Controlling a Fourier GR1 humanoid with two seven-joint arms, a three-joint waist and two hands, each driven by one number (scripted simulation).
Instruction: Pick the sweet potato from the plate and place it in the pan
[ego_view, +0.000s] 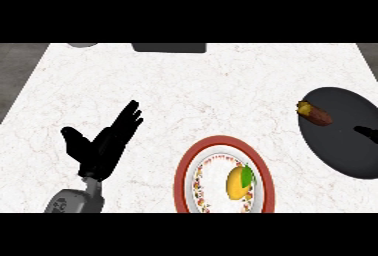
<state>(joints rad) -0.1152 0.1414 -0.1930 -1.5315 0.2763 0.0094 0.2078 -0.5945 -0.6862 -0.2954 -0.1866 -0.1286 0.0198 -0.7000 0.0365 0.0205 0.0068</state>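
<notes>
The brown sweet potato (316, 115) lies inside the dark pan (339, 150) at the right, near the pan's upper left rim. A red-rimmed patterned plate (184, 172) sits at the lower middle and holds a yellow fruit with a green leaf (239, 182). My left hand (103, 147) is at the left, open with fingers spread upward and holding nothing, well clear of the plate. Only a small black part of my right hand (367, 133) shows at the right edge over the pan, apart from the sweet potato.
A dark rectangular object (169, 47) and a grey round thing (83, 44) stand at the counter's far edge. The white marble counter (221, 90) ends at the left, where a darker floor shows.
</notes>
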